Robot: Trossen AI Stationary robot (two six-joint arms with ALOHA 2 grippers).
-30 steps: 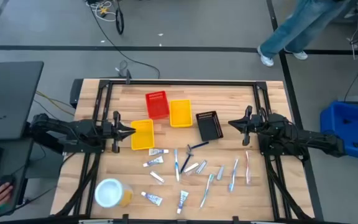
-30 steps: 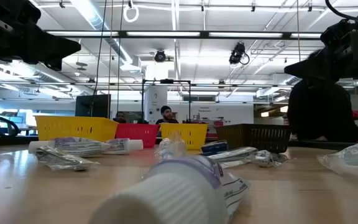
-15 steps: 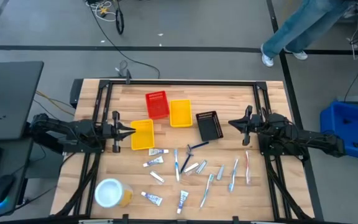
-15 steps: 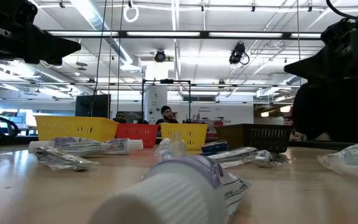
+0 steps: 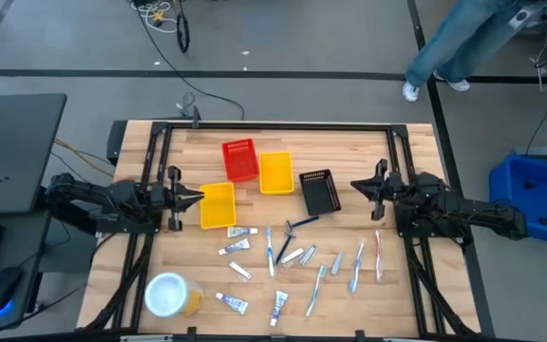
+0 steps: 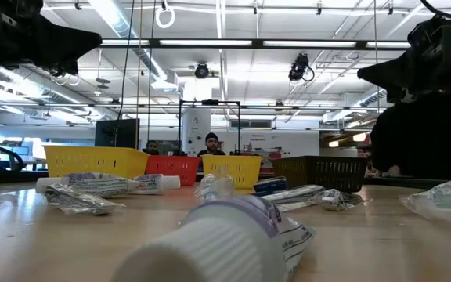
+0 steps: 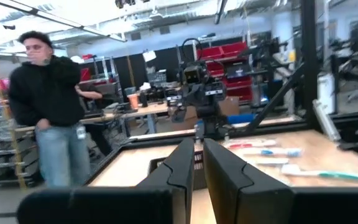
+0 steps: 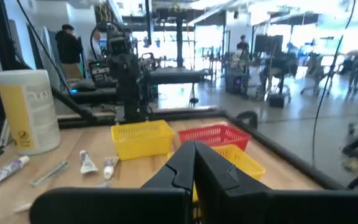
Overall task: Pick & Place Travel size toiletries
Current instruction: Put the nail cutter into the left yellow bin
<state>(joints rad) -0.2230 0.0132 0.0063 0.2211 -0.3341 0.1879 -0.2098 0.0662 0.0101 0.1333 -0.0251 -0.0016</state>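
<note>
The travel size toiletries lie loose across the table's near middle. Among them are white tubes (image 5: 242, 232), toothbrushes (image 5: 357, 266) and a dark blue razor (image 5: 297, 226). No gripper touches them. My left gripper (image 5: 200, 196) hovers at the left side above the near yellow basket's left edge. It points toward the table's right, fingers (image 7: 188, 163) close together with nothing between. My right gripper (image 5: 353, 187) hovers at the right side beside the black basket. It points toward the table's left and is shut (image 8: 194, 148) on nothing.
A red basket (image 5: 240, 160), two yellow baskets (image 5: 275, 172) (image 5: 217, 205) and a black basket (image 5: 319, 191) stand in the table's middle. A white-topped yellow round container (image 5: 169, 294) lies near the front left corner. A person's legs (image 5: 449, 43) show on the floor beyond the far right corner.
Both grippers have stayed in place and tipped their fingertips slightly upward. In the low view both dark hands now sit a little higher. The toiletries and baskets have kept still.
</note>
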